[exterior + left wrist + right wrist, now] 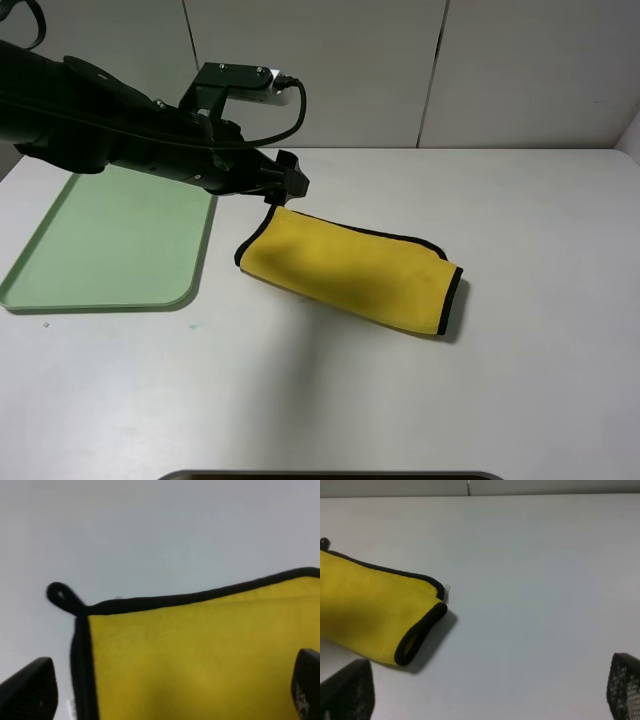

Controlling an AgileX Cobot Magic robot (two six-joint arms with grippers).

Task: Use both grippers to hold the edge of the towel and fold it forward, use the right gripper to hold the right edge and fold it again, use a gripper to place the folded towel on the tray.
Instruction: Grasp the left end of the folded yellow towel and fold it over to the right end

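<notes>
Tabletop (520, 380), white, carries the tray (100, 250) on the left and the towel (350, 270) near the centre. The two lie near each other but apart.

The towel lies folded once into a long band that slants from far left to near right. None of it is on the tray. Judged from this, the second fold comes next.

Risks, largest thing first:
- The plush layers may slide apart if only the upper one is pinched at the towel's right end, where the doubled border gapes open.
- A grasp that catches only the thin edge (200, 597) may slip off.
- The loop (62, 597) at the far-left corner may snag a finger.

The left arm (120, 135) reaches in from the left, stretched low and nearly level above the tray's far rim. The left gripper (292, 182) sits at the towel's far-left corner; contact cannot be told. Its fingers (30, 692) stand wide apart and hold nothing.

The right gripper (485, 690) does not show in the high view. Its wrist view looks at the towel's right end from well apart, with the fingers likewise spread and empty.
</notes>
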